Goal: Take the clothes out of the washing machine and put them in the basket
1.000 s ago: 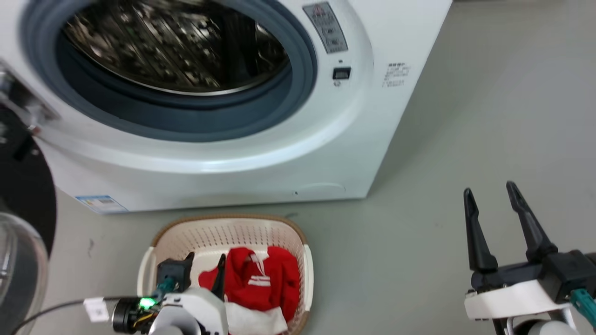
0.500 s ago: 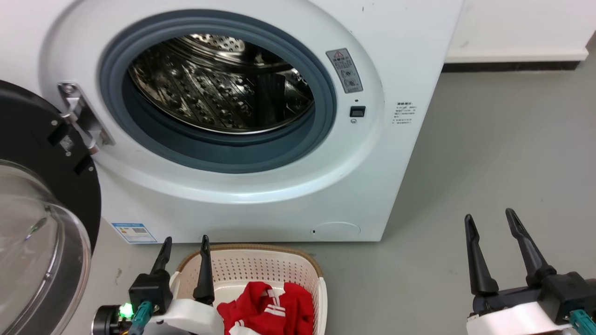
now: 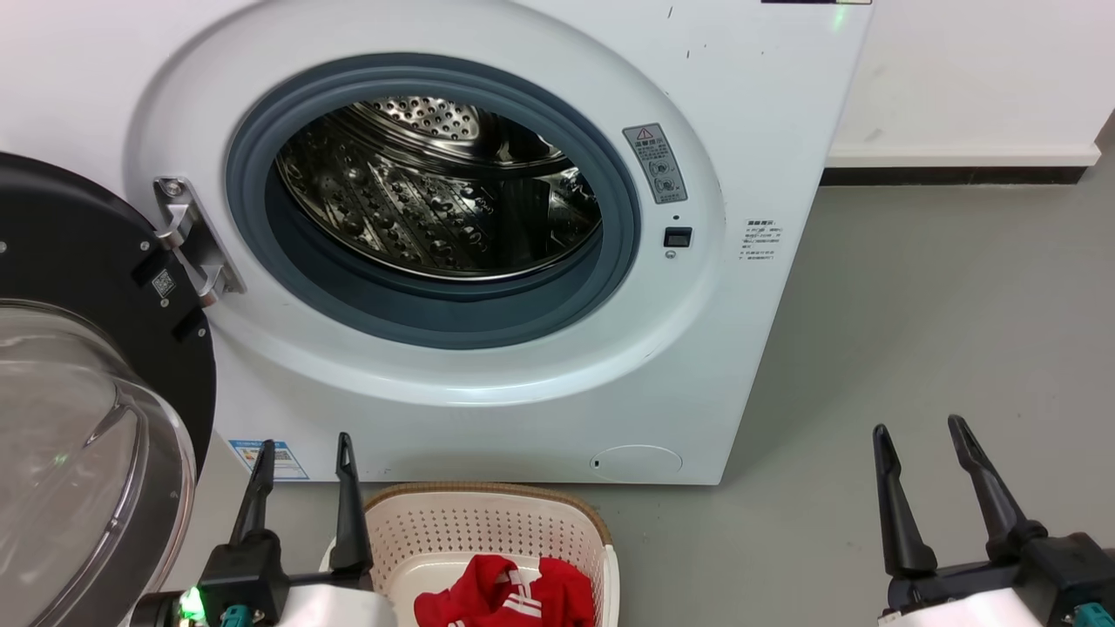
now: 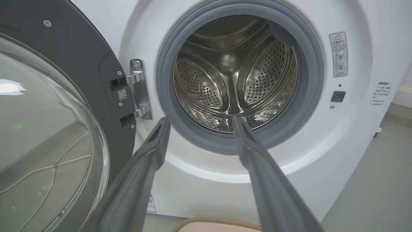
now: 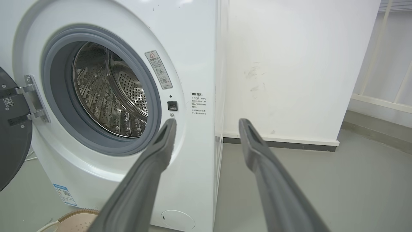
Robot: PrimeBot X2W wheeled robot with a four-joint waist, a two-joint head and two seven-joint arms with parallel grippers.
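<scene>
The white washing machine (image 3: pixel 488 409) (image 4: pixel 206 174) (image 5: pixel 193 64) stands with its black-rimmed glass door (image 3: pixel 78 435) (image 4: pixel 48 129) swung open to the left. Its steel drum (image 3: pixel 435 200) (image 4: pixel 231 67) (image 5: pixel 109 93) shows no cloth inside. Red clothes (image 3: pixel 505 596) with white stripes lie in the cream basket (image 3: pixel 479 522) on the floor in front of the machine. My left gripper (image 3: pixel 300 444) (image 4: pixel 199 120) is open and empty, just left of the basket, fingers pointing at the machine. At the lower right my right gripper (image 3: pixel 919 428) (image 5: pixel 206 121) is open and empty over the floor.
Grey floor (image 3: pixel 941 305) stretches right of the machine to a white wall (image 5: pixel 289 64) with a dark skirting. The open door crowds the left side beside my left arm. A corner of the basket rim (image 5: pixel 77 214) shows at the bottom of the right wrist view.
The head camera has tilted up, so the machine and basket sit lower in the picture. My left gripper has drawn out of the basket, away from the red clothes, and points up at the machine.
</scene>
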